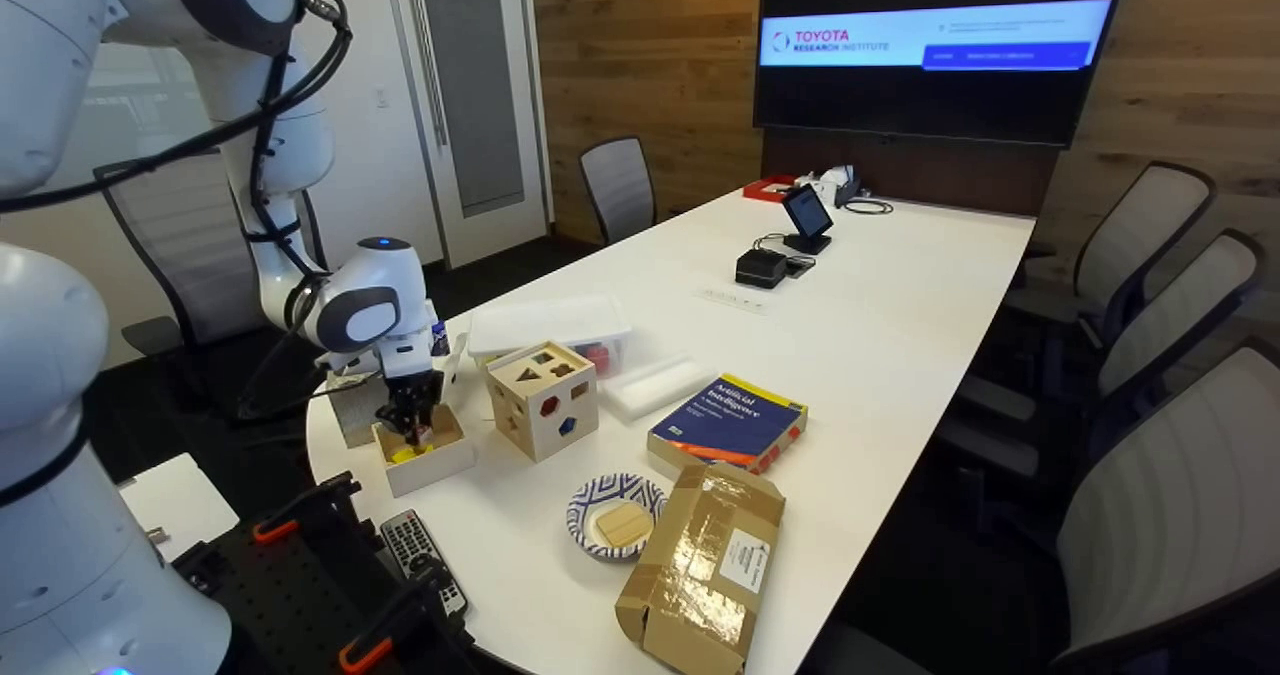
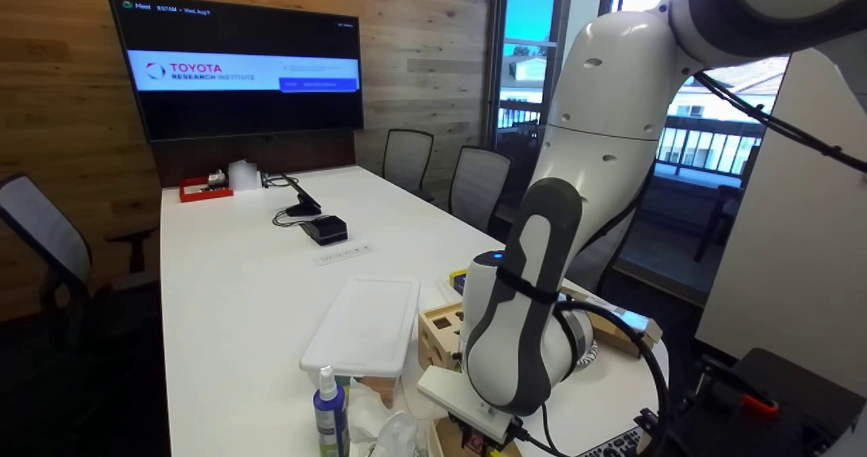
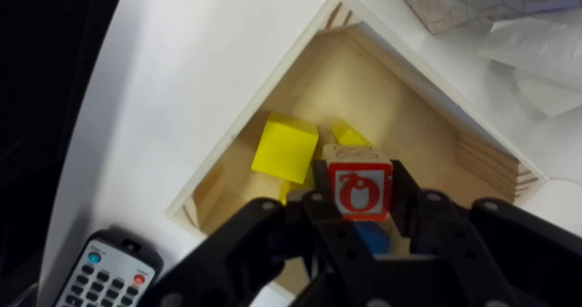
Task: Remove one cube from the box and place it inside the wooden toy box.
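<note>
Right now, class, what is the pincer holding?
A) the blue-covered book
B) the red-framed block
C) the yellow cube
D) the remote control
B, as the wrist view shows the red-framed block clasped on both sides by the pincer, with the yellow cube outside its grip.

Looking down along the table [image 1: 880, 285], both exterior views face the wall screen [image 1: 940, 105] and share the wooden toy box [image 1: 532, 417]; in an exterior view the arm [image 1: 280, 105] stands close at left, in an exterior view a white arm link [image 2: 603, 101] looms close at right. The wrist view looks down into the box [image 3: 386, 102] from close above.
</note>
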`<state>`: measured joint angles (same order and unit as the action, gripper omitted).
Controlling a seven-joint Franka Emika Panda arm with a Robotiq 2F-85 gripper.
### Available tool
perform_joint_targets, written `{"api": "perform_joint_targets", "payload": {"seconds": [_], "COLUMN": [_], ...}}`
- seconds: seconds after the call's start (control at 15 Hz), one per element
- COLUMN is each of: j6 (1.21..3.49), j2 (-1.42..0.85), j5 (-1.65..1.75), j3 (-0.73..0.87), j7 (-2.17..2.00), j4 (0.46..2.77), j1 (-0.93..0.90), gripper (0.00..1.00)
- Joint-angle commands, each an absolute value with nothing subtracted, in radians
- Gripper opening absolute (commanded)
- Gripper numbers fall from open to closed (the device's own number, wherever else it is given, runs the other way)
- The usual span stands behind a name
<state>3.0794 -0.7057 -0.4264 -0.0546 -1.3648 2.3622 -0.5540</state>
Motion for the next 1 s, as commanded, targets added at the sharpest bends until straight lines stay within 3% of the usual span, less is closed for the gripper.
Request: {"api": "perform_joint_targets", "payload": {"seconds": [0.0, 0.4, 0.67, 0.93], "j6": [3.086, 2.988, 2.764, 2.542], "j2": [-0.706, -0.526, -0.359, -0.306], "j5": [-0.412, -0.264, -0.073, 0.068], "j3": [-0.047, 0.028, 0.079, 0.029], "j7": [-1.396, -1.286, -1.139, -0.930], "j4": [2.351, 2.406, 2.372, 2.224], "j1": [-0.567, -0.585, -0.537, -0.392], "gripper": [0.09, 0.09, 0.09, 0.09]}}
